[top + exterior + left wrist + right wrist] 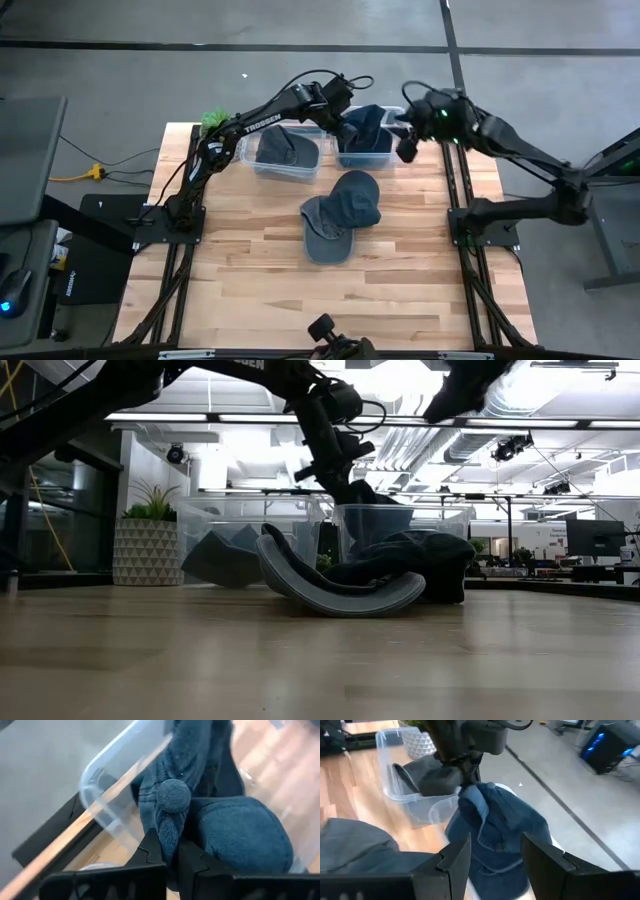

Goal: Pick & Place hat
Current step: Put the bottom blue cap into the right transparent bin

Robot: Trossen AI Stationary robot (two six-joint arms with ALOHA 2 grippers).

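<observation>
**Blue hat pinched over the right-hand bin**

The left gripper (170,857) has its two fingers (150,851) pressed together on a fold of the blue hat (235,832), just below the round button at the hat's crown. In the high view this gripper (345,122) sits at upper centre, and the blue hat (366,128) hangs from it into the clear bin (345,157) on the right of the pair. The right gripper (492,852) has its fingers partly open with nothing between them; it points at the same blue hat (495,832) from close by, and in the high view it (407,148) hovers just right of that bin.

A second clear bin (250,158) stands touching the first on its left and holds a dark grey hat (285,148). Just below the bins, near the middle of the frame, two more grey hats (340,212) lie in a loose heap on the table (250,270), one brim turned up. The low view shows that heap (360,575) in front of both bins.

The table is pale wooden planking with dark rails running down its left and right edges. A small green plant (213,120) in a patterned white pot (148,552) stands at the upper left corner. Grey concrete floor surrounds the table, with a yellow cable (75,175) at the left. Beyond the table, the low view shows an open hall with ceiling lights and monitors (594,538) at the right.
</observation>
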